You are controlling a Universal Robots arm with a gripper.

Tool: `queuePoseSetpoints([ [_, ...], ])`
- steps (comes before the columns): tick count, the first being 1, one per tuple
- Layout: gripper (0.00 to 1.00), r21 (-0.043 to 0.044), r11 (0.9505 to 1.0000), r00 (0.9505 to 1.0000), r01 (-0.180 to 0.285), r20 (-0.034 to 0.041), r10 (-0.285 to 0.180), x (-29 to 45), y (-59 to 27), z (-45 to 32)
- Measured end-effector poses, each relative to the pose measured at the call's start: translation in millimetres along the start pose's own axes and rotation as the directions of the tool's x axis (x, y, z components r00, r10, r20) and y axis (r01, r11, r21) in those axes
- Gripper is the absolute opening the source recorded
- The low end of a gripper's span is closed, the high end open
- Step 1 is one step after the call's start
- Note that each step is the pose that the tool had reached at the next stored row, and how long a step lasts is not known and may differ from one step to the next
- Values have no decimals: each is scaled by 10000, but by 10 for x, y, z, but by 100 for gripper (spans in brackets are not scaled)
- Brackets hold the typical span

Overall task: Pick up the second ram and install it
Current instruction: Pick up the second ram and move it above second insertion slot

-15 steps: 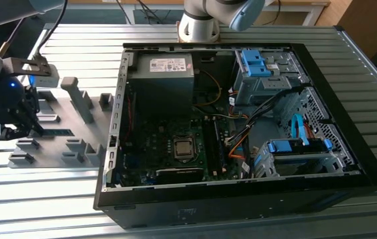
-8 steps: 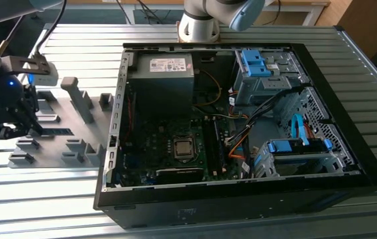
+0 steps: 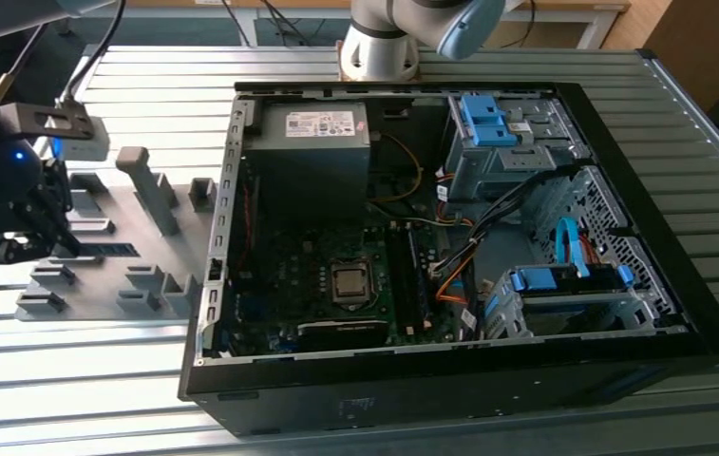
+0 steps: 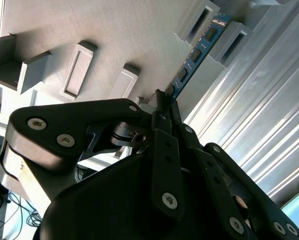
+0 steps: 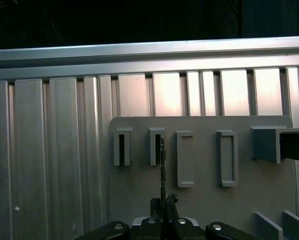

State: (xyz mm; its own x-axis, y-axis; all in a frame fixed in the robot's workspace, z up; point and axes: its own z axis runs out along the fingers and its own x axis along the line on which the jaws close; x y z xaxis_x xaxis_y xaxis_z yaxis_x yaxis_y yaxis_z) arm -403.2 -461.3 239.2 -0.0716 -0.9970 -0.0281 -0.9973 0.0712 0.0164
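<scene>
Over at the exterior view's left, the gripper (image 3: 28,249) hangs low over the grey holder tray (image 3: 100,285), well apart from the open computer case (image 3: 461,404) that fills the middle and right of that frame. The second ram (image 4: 197,52) is held clear above the tray, its far end free in the air. In both wrist views the fingers look drawn in narrow, pinched on the near end of the stick with one pad on each flat face. I can't make out how firmly they press.

To my eye this is a light thing, hardly any load for the arm. It is thin and stiff along its length, but I would not trust it to take bending or twisting. The faces carry black chips, so a squeeze there needs to be gentle and square. The grip sits at one end rather than at the middle, so the free length may tip or swing if the hold is loose. The bare board is smooth, and I reckon it could slip between hard fingers. The contact edge underneath looks like the part best left untouched.
</scene>
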Motion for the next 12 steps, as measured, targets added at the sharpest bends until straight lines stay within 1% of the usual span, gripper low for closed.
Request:
queuePoseSetpoints([
  [12,14,0,10000,10000,0,-1,0,-2,1,-55],
])
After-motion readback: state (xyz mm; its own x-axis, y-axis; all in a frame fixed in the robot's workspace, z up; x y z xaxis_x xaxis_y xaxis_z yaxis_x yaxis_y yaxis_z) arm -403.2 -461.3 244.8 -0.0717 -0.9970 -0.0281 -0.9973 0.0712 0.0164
